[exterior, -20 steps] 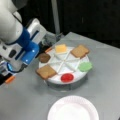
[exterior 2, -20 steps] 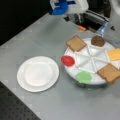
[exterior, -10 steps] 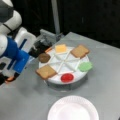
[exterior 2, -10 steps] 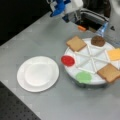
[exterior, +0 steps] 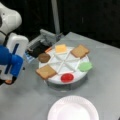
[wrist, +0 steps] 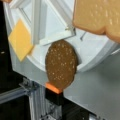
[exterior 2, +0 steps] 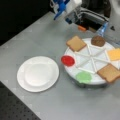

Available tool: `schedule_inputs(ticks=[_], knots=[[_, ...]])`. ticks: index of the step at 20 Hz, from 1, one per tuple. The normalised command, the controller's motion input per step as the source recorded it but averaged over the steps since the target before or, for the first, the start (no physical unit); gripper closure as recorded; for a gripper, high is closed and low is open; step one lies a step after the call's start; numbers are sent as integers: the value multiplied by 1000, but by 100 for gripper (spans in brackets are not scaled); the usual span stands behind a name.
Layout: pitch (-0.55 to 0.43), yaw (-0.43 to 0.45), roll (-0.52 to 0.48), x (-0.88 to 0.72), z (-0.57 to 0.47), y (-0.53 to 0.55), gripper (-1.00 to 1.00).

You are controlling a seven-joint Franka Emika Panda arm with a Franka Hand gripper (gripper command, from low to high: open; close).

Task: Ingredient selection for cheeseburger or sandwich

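Observation:
All the ingredients lie on a white divided tray (exterior: pixel 75 62). In both front views I see two brown toast squares (exterior: pixel 46 71) (exterior: pixel 80 51), a dark round patty (exterior: pixel 44 57) and a yellow cheese square (exterior: pixel 60 48). In the wrist view the patty (wrist: pixel 61 65) is centred, hanging over the tray's rim, with the cheese (wrist: pixel 20 40) and one toast (wrist: pixel 100 15) nearby. My gripper (exterior: pixel 8 79) (exterior 2: pixel 58 11) hovers off the tray on the patty's side, touching nothing. No sandwich stack shows anywhere.
A green piece (exterior: pixel 85 66) and a red disc (exterior: pixel 67 77) lie on the tray's rim. A white paper plate (exterior: pixel 73 110) (exterior 2: pixel 38 73) with nothing on it sits on the grey table beside the tray. A metal frame with an orange part (wrist: pixel 53 88) stands at the table's edge behind the patty.
The arm has drifted slightly away from the tray, toward a front view's left. The ingredients have not moved.

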Motion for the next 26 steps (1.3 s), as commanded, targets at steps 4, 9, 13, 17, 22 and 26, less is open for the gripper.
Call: schedule_inputs(ticks=[4, 9, 13, 17, 22, 26], knots=[[-55, 84, 340, 174, -171, -205, -100], [-66, 84, 326, 199, -275, -244, -100], [-178, 112, 412, 183, -394, -315, -100], [-165, 143, 429, 142, -382, -408, -100], [-162, 144, 454, 221, -328, -449, -100], [-118, 190, 469, 300, -257, -386, -100]])
